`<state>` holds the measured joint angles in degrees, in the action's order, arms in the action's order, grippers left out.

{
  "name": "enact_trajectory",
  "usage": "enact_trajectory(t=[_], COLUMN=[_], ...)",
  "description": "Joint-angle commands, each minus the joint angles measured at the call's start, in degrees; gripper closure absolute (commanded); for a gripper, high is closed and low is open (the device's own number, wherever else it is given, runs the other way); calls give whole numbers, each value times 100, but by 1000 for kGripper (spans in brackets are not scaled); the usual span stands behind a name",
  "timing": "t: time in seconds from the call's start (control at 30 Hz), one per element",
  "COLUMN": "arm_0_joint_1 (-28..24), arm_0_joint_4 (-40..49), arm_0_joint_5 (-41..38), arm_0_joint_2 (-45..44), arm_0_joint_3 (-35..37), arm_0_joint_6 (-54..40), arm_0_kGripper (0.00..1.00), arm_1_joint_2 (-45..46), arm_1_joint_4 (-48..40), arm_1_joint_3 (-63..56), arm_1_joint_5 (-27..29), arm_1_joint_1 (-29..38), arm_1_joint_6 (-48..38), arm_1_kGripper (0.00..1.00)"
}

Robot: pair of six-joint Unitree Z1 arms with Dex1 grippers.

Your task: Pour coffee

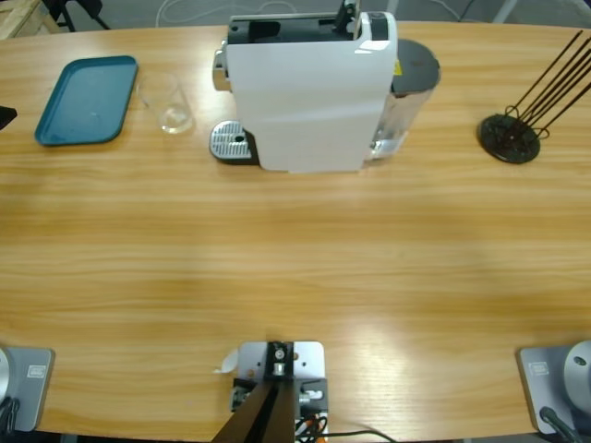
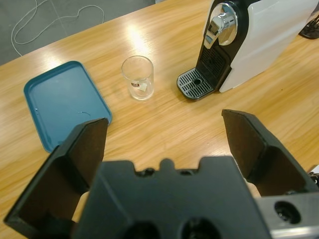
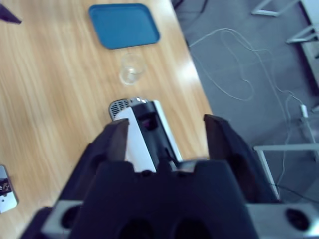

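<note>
Right now your glass tumbler (image 1: 172, 103) stands upright on the wooden table (image 1: 295, 258), mouth up, its long axis vertical, just beside the right edge of the teal tray (image 1: 86, 100) and near the coffee machine (image 1: 305, 88) without touching either. From the left wrist you see the same glass (image 2: 138, 77) between the tray (image 2: 65, 102) and the machine's drip grate (image 2: 195, 83), with only a pale mark low on its wall; you cannot tell from these views whether any coffee sits in it. The machine's chrome spout faces toward the tray side, over the grate (image 1: 231, 141), and its white body runs lengthwise along the table. Your left gripper (image 2: 164, 134) hangs above the table with its jaws spread wide and nothing between them, aimed toward the tumbler and grate. Your right gripper (image 3: 164, 132) looks down from high over the machine (image 3: 144, 134), jaws likewise apart and holding nothing, with the glass (image 3: 131, 69) and tray (image 3: 123, 25) beyond it. A black wire stand (image 1: 510, 137) sits near the table's right end, well apart from everything else.
</note>
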<state>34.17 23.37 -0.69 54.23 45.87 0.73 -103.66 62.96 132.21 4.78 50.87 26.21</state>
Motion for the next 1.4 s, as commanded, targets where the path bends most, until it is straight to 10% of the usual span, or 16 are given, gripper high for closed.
enact_trajectory(t=[0.03, 0.2, 0.5, 1.4], arm_0_joint_1=[11, 11, 16, 19], arm_0_joint_4=[-25, -27, -17, -25], arm_0_joint_5=[-107, -107, -107, -186], arm_0_joint_2=[137, 126, 112, 281], arm_0_joint_3=[-228, -228, -240, -237], arm_0_joint_6=[24, 24, 26, 33], arm_0_kGripper=[4, 4, 4, 13], arm_1_joint_2=[1268, 1655, 1361, -773], arm_1_joint_4=[-1187, -2414, -4615, -4511], arm_1_joint_3=[-1880, -3356, -5485, -3975], arm_1_joint_5=[653, -93, 2787, 2774], arm_1_joint_1=[-211, -576, -156, 1092], arm_1_joint_6=[-1394, -2104, -2206, -1844], arm_1_kGripper=[1000, 1000, 1000, 1000])
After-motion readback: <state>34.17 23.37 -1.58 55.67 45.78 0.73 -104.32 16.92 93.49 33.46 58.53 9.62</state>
